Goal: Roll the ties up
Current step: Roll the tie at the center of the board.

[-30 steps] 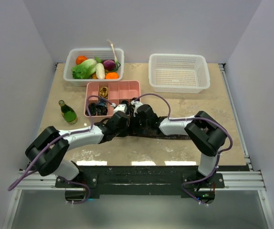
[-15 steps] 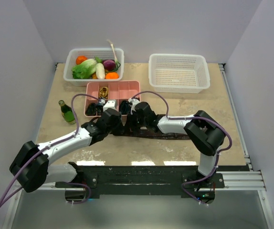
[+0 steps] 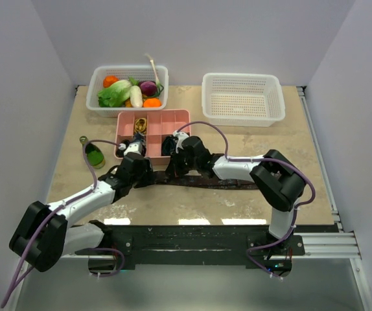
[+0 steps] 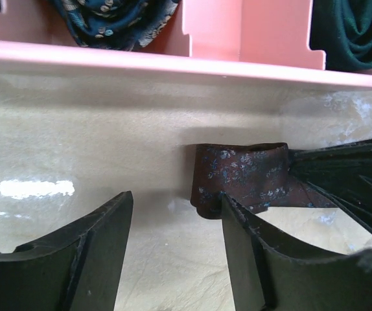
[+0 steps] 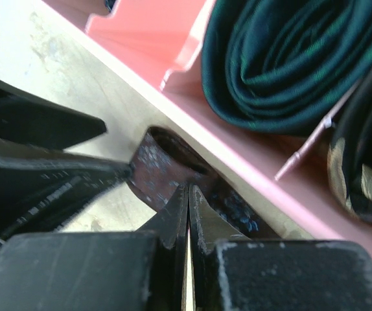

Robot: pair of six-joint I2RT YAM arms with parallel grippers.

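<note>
Inventory of the setting, as we find it:

1. One table (image 3: pixel 302 146), with a beige, marbled top mottled by paler patches.
2. Three plain walls in pale lavender-grey: back wall (image 3: pixel 192 32), left wall (image 3: pixel 17 97) and right wall (image 3: pixel 361 78). We note they close the table in on three sides.
3. One aluminium rail (image 3: pixel 319 149) along the table's right edge.
4. One black plate (image 3: pixel 186 241) across the near edge.
5. White glare patches (image 3: pixel 192 221) on the near tabletop.

The maroon tie (image 4: pixel 244 176) was soft, patterned cloth. The pink tray (image 4: pixel 140 57) looked like smooth plastic. The table (image 4: pixel 95 136) was mottled and slightly glossy.
</note>
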